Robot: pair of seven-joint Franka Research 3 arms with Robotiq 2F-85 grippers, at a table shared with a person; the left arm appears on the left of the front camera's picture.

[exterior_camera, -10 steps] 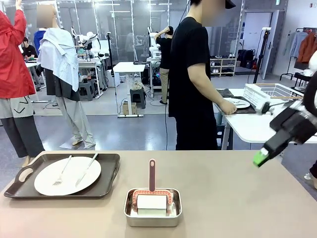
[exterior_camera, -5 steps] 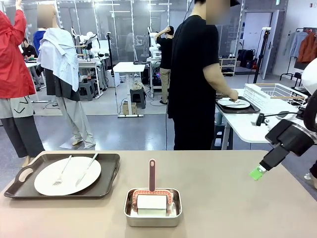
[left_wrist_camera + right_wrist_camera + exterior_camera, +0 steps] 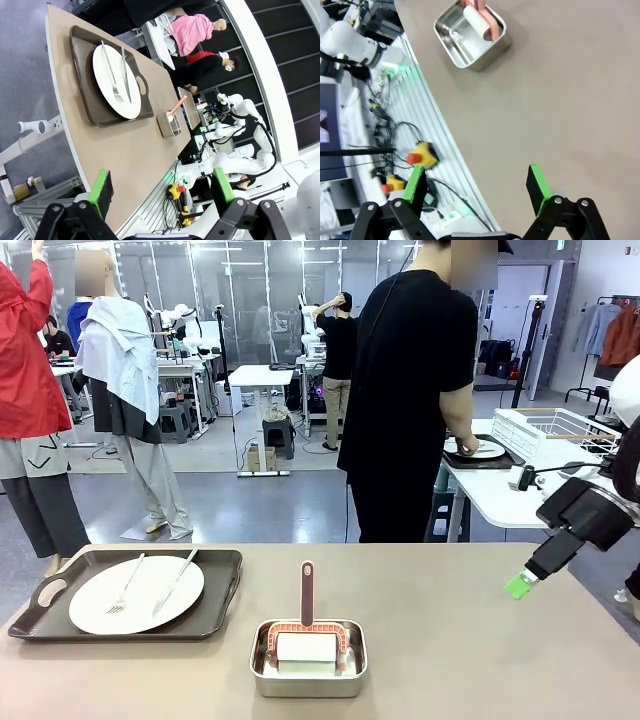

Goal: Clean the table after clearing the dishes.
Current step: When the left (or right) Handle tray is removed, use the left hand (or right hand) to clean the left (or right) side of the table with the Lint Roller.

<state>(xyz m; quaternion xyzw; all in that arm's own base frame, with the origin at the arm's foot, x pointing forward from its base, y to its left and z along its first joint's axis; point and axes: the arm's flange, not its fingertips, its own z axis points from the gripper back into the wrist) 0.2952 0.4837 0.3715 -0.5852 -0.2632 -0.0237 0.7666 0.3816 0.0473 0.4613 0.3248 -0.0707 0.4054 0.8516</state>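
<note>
Tray (image 3: 225,590) — dark brown, rectangular, handled — is sitting at the left of the beige table (image 3: 450,640), carrying a round white plate (image 3: 150,605) with silver fork (image 3: 128,585) and knife (image 3: 176,581), evidently awaiting clearing. Left gripper (image 3: 161,187) and right gripper (image 3: 520,585) are hanging released, empty, the right by the table's right edge.

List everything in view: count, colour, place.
table: 1, beige-brown, foreground
near tray: 1, dark brown, table's left
near plate: 1, white, on near tray
fork: 1, silver, on near plate
knife: 1, silver, beside fork
pan: 1, steel, table's middle front
roller: 1, white, pink handle, in pan
side table: 1, white, far right
far tray: 1, dark, on side table
far plate: 1, white, on far tray
wire rack: 1, white, on side table
person: 1, black top, at side table
left claw: 1, black, green pads, open, empty
right claw: 1, same, open, table's right edge
</note>
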